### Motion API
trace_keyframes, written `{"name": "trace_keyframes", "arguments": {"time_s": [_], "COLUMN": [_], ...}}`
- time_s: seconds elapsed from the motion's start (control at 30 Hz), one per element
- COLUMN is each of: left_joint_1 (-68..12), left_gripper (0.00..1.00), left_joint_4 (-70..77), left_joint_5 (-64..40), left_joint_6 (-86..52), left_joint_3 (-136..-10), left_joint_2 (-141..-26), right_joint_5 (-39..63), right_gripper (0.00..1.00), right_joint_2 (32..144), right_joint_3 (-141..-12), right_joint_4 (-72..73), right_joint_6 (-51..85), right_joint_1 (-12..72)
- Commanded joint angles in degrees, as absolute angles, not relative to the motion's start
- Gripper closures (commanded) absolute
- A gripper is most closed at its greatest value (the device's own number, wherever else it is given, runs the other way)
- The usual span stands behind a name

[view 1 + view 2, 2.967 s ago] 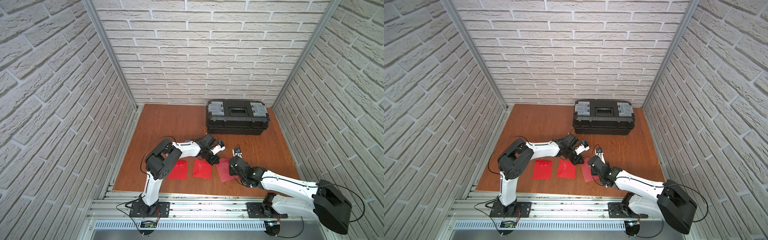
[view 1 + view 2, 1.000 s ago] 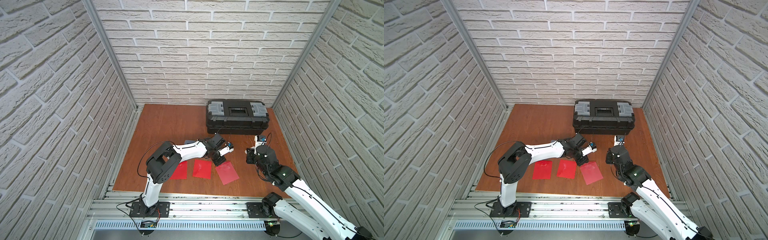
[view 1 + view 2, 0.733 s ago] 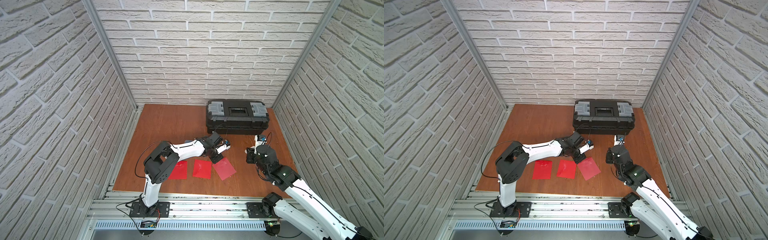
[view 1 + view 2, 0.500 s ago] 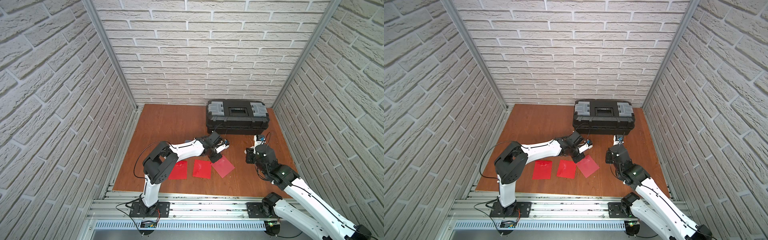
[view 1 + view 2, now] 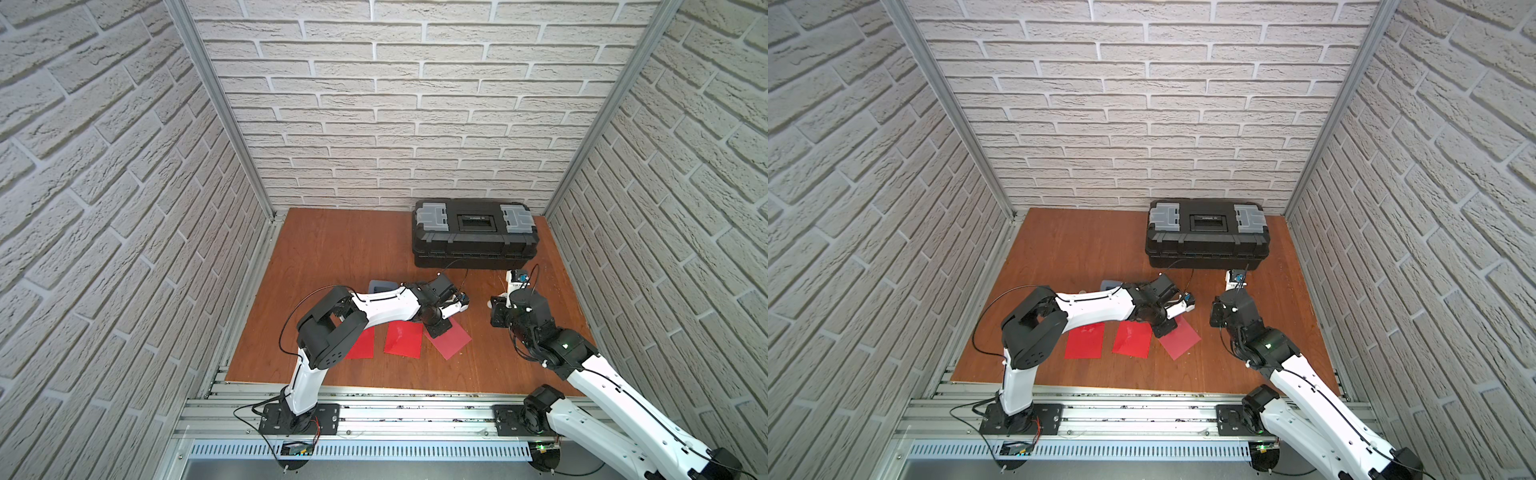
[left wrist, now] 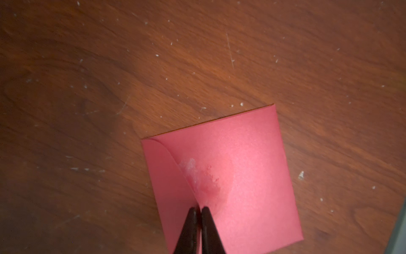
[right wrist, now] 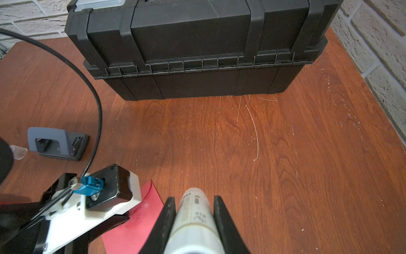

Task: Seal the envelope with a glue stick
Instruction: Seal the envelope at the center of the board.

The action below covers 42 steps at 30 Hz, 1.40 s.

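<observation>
The red envelope lies flat on the wooden table with its flap folded down and a whitish glue smear along the flap edge. My left gripper is shut, its tips pressing on the flap near its point. In both top views that envelope sits askew, right of two others, under the left gripper. My right gripper is shut on the white glue stick, raised to the right of the envelope and apart from it.
Two more red envelopes lie side by side near the front edge. A black toolbox stands at the back right. A grey-blue hole punch sits behind the left arm, a small translucent piece beside it. The left wrist cable arcs above the table.
The right arm pulled off the envelope with the glue stick and moved right. The left gripper turned the envelope further askew.
</observation>
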<state>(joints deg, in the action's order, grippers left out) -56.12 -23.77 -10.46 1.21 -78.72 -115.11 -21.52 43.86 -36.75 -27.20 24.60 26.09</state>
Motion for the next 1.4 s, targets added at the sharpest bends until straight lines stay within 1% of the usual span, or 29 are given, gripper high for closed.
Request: {"name": "trace_keyframes", "arguments": {"time_s": [0.0,0.2,0.27,0.33,0.37,0.4,0.47,0.53,0.67,0.93,1.07,1.2,1.37], "left_joint_1": [-56.16,-54.77,-54.05,-53.24,-52.71,-52.38,-52.00,-52.06,-52.86,-57.19,-59.56,-60.11,-59.13], "left_gripper": [0.85,0.69,0.66,0.65,0.66,0.70,0.82,0.87,0.89,0.92,0.92,0.93,0.93], "left_joint_4": [-24.91,-23.77,-22.52,-20.98,-20.19,-19.64,-19.62,-20.38,-23.30,-33.88,-37.23,-36.99,-34.70], "left_joint_5": [-12.21,-15.09,-16.91,-18.26,-18.81,-19.04,-18.48,-17.23,-14.12,-1.21,2.73,1.52,-6.83], "left_joint_6": [-0.22,-3.83,-5.27,-6.66,-7.33,-7.84,-8.22,-7.80,-6.56,-1.78,-0.11,-0.17,-2.31], "left_joint_3": [-80.24,-78.56,-77.37,-75.95,-75.24,-74.81,-74.43,-74.62,-75.46,-78.28,-79.42,-78.96,-79.42], "left_joint_2": [-116.78,-117.22,-116.91,-116.37,-116.10,-115.91,-115.70,-115.82,-116.62,-120.69,-122.66,-122.81,-120.97], "right_joint_5": [-21.00,-20.47,-20.32,-20.02,-19.89,-19.78,-19.23,-18.93,-18.70,-18.98,-19.17,-19.48,-19.96], "right_gripper": [0.97,0.97,0.97,0.97,0.97,0.97,0.98,0.97,0.97,0.97,0.97,0.97,0.97], "right_joint_2": [44.08,44.28,44.61,44.95,45.19,45.39,45.76,46.12,46.65,47.25,47.54,48.49,52.12], "right_joint_3": [-38.72,-39.10,-39.25,-39.51,-39.61,-39.64,-39.83,-40.04,-40.48,-41.44,-42.09,-42.74,-41.85], "right_joint_4": [-25.45,-25.58,-25.58,-25.69,-25.66,-25.58,-25.49,-25.32,-25.32,-24.80,-24.78,-25.04,-22.97], "right_joint_6": [24.61,24.65,24.67,24.78,24.72,24.71,24.68,24.61,24.37,22.84,21.78,20.05,20.08], "right_joint_1": [25.84,25.82,25.84,25.84,25.84,25.84,25.84,25.84,25.88,25.84,25.84,25.84,25.84]}}
